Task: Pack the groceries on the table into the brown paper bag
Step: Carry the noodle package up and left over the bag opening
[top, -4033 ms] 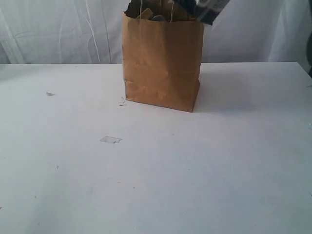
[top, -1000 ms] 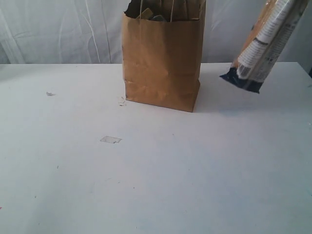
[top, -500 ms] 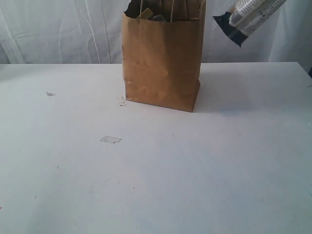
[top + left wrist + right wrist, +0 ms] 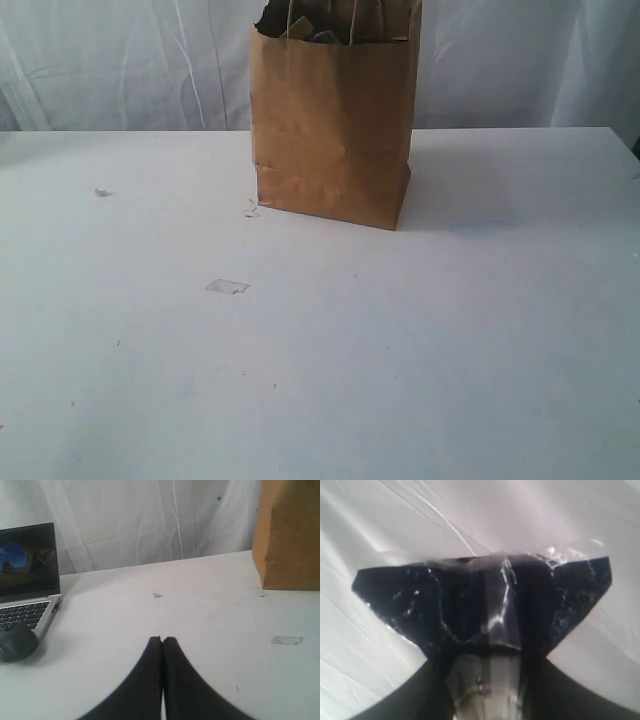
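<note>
Exterior view: white table (image 4: 400,350), curtain (image 4: 120,60) backdrop, brown paper bag (image 4: 333,130). Left gripper (image 4: 162,641) closed, empty; long pasta packet (image 4: 480,600) clamped between fingers (image 4: 432,690) of right gripper (image 4: 487,672).

The brown paper bag (image 4: 332,130) stands tall at the far middle of the counter (image 4: 400,350), with the white curtain (image 4: 120,60) behind. Open surface lies wide near, left and right of it. Well to the left, a laptop (image 4: 27,575) and a mouse (image 4: 17,644) occupy the edge.
</note>
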`<state>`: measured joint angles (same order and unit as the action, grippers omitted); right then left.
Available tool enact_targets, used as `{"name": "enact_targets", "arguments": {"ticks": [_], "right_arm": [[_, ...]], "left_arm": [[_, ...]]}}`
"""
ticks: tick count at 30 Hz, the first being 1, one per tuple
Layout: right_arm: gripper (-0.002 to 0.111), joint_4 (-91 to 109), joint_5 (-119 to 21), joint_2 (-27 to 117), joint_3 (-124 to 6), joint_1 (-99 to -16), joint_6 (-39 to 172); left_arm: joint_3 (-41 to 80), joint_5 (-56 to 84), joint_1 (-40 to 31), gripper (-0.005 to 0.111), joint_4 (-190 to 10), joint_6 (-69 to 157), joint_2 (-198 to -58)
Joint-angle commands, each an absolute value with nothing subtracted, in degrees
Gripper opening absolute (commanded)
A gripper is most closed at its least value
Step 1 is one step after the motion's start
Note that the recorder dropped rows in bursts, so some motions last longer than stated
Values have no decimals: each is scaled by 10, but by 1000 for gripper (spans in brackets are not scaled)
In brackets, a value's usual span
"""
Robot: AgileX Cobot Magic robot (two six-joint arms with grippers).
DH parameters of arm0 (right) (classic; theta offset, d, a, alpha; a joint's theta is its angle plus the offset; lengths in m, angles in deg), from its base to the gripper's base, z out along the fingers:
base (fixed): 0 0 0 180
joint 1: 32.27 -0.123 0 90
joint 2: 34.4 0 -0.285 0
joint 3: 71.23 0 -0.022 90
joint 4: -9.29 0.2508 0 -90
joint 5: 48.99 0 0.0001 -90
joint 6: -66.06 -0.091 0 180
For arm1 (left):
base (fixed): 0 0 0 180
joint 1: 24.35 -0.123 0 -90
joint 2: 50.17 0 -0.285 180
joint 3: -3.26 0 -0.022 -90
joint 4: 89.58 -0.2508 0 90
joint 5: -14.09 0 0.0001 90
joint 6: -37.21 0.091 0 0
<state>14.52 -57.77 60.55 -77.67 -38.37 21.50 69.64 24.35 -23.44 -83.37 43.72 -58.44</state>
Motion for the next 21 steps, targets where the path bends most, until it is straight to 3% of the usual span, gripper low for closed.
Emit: {"name": "enact_targets", "arguments": {"ticks": [1, 11, 21], "right_arm": [[0, 157, -768, 615, -786, -405, 245], [0, 157, -840, 693, -786, -454, 266], [0, 147, -796, 694, -786, -459, 407]], "left_arm": [[698, 244, -231, 0, -833, 435, -580], [698, 244, -231, 0, -833, 435, -580], [698, 244, -231, 0, -833, 435, -580]]}}
